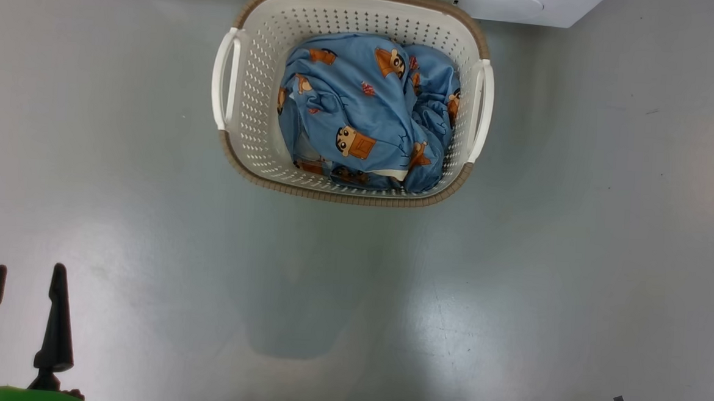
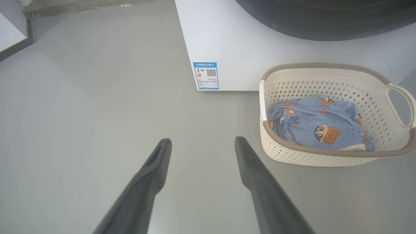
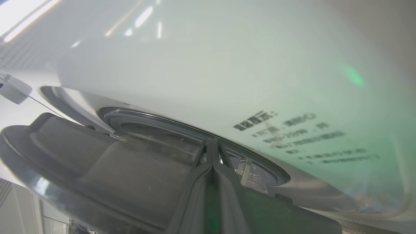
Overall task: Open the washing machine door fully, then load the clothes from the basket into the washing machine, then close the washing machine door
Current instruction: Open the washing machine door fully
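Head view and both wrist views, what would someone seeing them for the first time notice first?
The blue cartoon-print clothes catch the eye first. They are bundled in the cream basket, which stands on the grey floor right before the white washing machine. Next, in the right wrist view, the right end effector, fingers pressed together, points at the glossy dark washing machine door. The left end effector hangs open over the floor beside the basket.

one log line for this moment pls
right gripper: shut, tips at washing machine door | left gripper: open, empty | clothes: in basket | loading: not started
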{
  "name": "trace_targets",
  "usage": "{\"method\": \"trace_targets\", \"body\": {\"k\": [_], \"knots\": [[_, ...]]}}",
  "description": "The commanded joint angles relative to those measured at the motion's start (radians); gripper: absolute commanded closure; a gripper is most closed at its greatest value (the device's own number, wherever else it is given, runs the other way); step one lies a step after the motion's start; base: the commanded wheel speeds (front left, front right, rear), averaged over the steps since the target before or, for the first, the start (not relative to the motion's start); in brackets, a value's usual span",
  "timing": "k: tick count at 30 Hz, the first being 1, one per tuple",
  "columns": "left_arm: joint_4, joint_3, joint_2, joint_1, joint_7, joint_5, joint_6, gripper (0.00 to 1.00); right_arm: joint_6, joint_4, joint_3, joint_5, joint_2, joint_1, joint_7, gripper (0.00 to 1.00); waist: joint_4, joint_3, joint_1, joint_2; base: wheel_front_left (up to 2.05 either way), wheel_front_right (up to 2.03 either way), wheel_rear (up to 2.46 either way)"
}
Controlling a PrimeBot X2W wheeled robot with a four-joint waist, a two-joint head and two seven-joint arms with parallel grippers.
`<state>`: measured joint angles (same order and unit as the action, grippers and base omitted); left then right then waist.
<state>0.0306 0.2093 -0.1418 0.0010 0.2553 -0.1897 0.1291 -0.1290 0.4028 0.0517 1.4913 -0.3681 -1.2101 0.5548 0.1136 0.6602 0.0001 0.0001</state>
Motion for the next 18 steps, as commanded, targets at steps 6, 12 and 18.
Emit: {"method": "trace_targets", "body": {"k": [6, 12, 18], "knots": [[-0.02, 0.052, -0.007, 0.018, 0.006, 0.014, 0.002, 0.0, -0.002, -0.03, 0.034, 0.016, 0.018, 0.003, 0.032, 1.0, -0.004, 0.0, -0.0001, -0.0001, 0.0, 0.0, 0.0], [-0.028, 0.058, -0.003, 0.021, 0.006, 0.025, 0.002, 0.0, -0.002, -0.043, 0.056, 0.015, 0.025, 0.01, 0.048, 1.0, -0.01, -0.005, -0.0001, -0.0001, 0.0, 0.0, 0.0], [-0.027, 0.043, -0.001, 0.021, 0.006, 0.035, 0.002, 0.0, -0.002, -0.053, 0.076, 0.013, 0.033, 0.014, 0.06, 1.0, -0.013, -0.023, -0.0001, -0.0001, 0.0, 0.0, 0.0]]}}
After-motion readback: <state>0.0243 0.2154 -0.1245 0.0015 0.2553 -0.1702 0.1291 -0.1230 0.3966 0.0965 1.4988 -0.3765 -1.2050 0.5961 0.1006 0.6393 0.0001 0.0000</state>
